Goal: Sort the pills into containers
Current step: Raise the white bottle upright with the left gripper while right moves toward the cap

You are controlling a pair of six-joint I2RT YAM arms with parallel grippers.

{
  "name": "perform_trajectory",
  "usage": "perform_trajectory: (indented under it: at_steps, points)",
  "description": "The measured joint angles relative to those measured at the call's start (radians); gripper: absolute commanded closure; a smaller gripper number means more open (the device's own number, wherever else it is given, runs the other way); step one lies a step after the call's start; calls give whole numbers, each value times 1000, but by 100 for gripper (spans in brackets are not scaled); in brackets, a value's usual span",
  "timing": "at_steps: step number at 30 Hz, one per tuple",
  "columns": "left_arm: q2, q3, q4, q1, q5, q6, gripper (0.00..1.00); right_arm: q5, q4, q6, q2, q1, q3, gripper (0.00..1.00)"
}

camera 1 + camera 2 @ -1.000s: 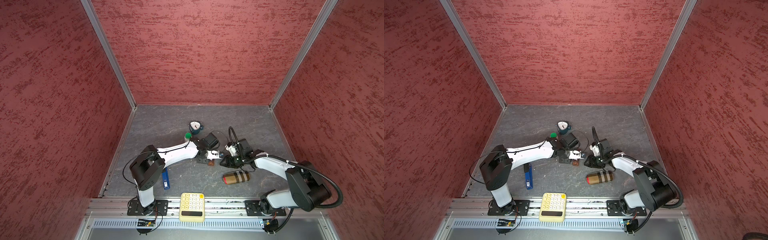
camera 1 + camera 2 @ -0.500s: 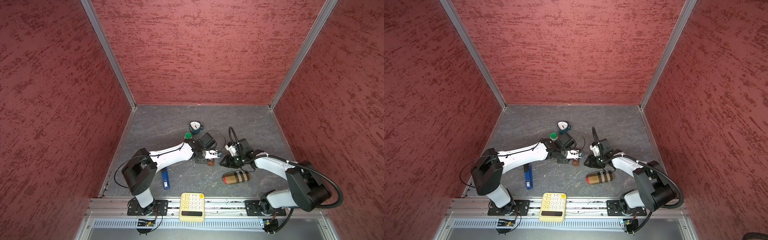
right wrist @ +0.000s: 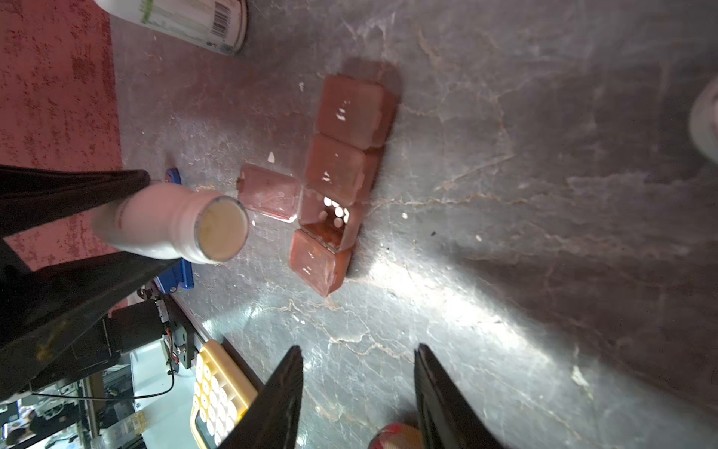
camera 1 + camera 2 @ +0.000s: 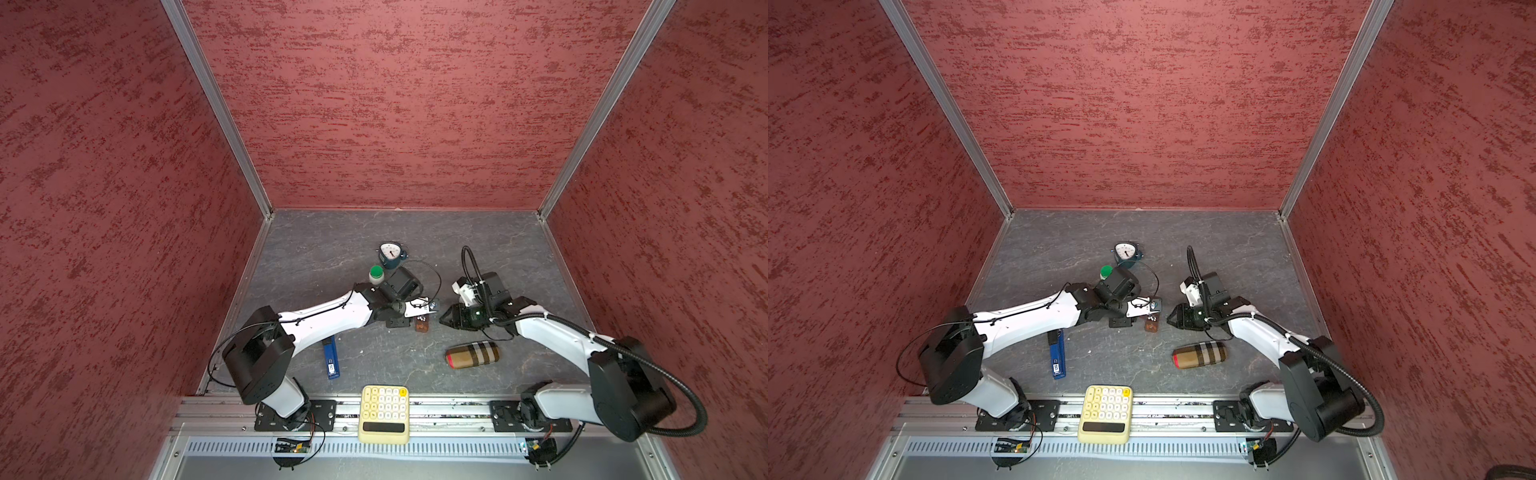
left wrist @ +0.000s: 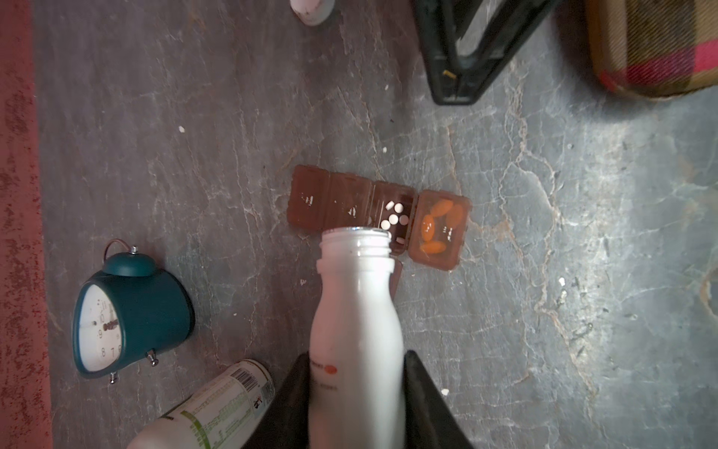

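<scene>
Mid-pour: left hand (image 5: 355, 373) clamped on white bottle (image 5: 355, 303), mouth tipped over the containers strip (image 5: 311, 202), which lies on the worktop (image 5: 544, 311) between the arms. One cell is open with white tablets (image 5: 394, 215) in it, the end cell holds orange capsules (image 5: 439, 225), and two lidded cells look pending. Right hand (image 3: 357, 373) is open and empty.

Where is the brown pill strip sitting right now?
In both top views the pill strip lies mid-table, at the mouth of the white bottle held by the left claw, left of the right claw.
</scene>
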Motion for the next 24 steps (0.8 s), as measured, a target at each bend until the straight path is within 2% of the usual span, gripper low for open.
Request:
perform_trajectory:
  at_steps: [7,13,24]
  points:
    - [-107,-112,146,21,40,-55,100,34,-45,34,-68,0,53,51]
    - [-193,-244,347,41,72,-130,100,123,-102,56,-113,1,132,51]
    - [-291,-520,917,61,163,-357,100,360,-249,42,-60,1,312,50]
